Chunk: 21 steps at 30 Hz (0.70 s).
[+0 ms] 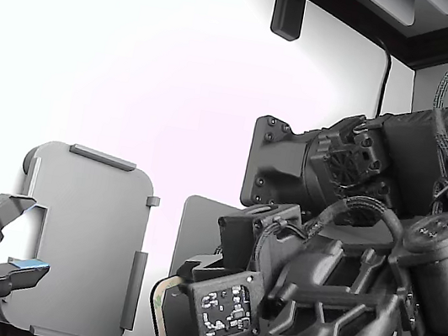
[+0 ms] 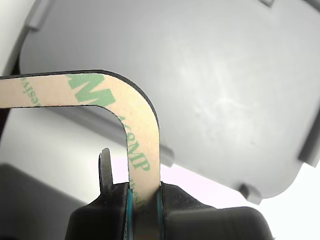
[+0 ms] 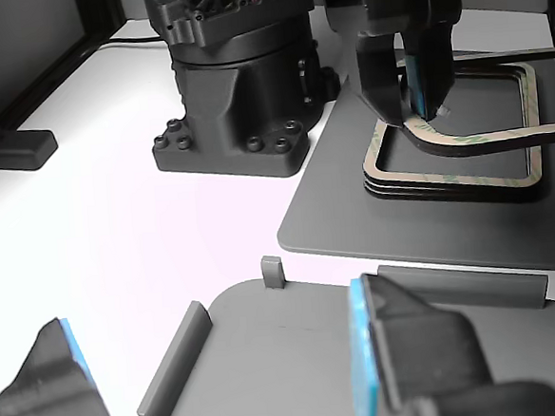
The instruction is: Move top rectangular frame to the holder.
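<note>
The top rectangular frame (image 2: pixel 136 117) is a thin tan strip with green lettering and a dark edge. My gripper (image 2: pixel 144 196) is shut on one side of it near a rounded corner. In the other view my gripper (image 3: pixel 421 105) holds this frame (image 3: pixel 487 142) tilted, lifted slightly off a stack of like frames (image 3: pixel 447 183). The holder (image 2: pixel 215 85), a light grey tray with raised tabs, lies beyond the held frame. In the exterior view the holder (image 1: pixel 85 240) is at the left and a corner of the frame (image 1: pixel 159 301) shows beside my arm.
The stack rests on a dark grey flat mat (image 3: pixel 355 223). A second arm's open gripper (image 1: pixel 9 258) hovers at the holder's near edge; its blue-padded fingers (image 3: pixel 402 352) fill the other view's foreground. A black arm base (image 3: pixel 236 87) stands beside the mat.
</note>
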### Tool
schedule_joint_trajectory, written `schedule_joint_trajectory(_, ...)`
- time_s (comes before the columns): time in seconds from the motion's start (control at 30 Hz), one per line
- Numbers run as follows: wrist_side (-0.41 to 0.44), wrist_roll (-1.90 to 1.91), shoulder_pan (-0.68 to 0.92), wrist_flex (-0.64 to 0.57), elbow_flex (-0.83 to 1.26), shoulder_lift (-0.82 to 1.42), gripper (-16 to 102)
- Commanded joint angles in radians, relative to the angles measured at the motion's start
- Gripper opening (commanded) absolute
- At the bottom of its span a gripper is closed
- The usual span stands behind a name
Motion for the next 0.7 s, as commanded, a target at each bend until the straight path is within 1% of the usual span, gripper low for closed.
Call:
schedule_joint_trajectory(0.0, -0.005, 0.009, -0.054, 0.009, -0.048, 0.014, -11)
schedule_joint_trajectory(0.13, 0.006, 0.08, -0.121, 0.009, -0.074, -0.005, -11)
schedule_joint_trajectory(0.3, -0.017, 0.061, -0.215, 0.009, -0.132, -0.052, -11)
schedule_joint_trajectory(0.37, -0.011, 0.06, -0.242, 0.008, -0.164, -0.087, -11)
schedule_joint_trajectory(0.47, -0.023, 0.038, -0.282, 0.006, -0.195, -0.137, -11)
schedule_joint_trajectory(0.67, -0.032, 0.1, -0.333, -0.029, -0.201, -0.192, -11)
